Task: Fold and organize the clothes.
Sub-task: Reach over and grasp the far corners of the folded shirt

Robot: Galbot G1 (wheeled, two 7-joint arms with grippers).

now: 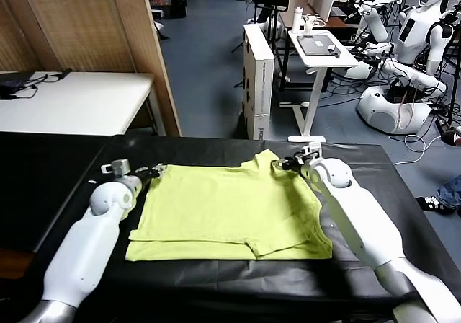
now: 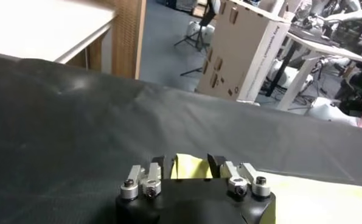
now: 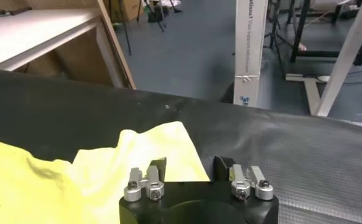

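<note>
The clothes are one lime yellow-green T-shirt [image 1: 230,208], lying flat on the black table [image 1: 57,171] with its near hem doubled over. My left gripper [image 1: 155,170] is at the shirt's far left corner. In the left wrist view that gripper [image 2: 187,165] is about half open, and a raised fold of the yellow fabric [image 2: 185,171] stands between its jaws. My right gripper [image 1: 281,165] is at the far right corner, by the sleeve. In the right wrist view it [image 3: 190,165] is open over the pointed corner of the shirt [image 3: 150,143], and the cloth lies nearer one finger.
The black cloth table runs wide to both sides of the shirt. Beyond its far edge stand a tall cardboard box [image 1: 258,78], a white stand desk [image 1: 320,49] and a white table [image 1: 72,99] at the far left. Other robots [image 1: 403,63] are at the back right.
</note>
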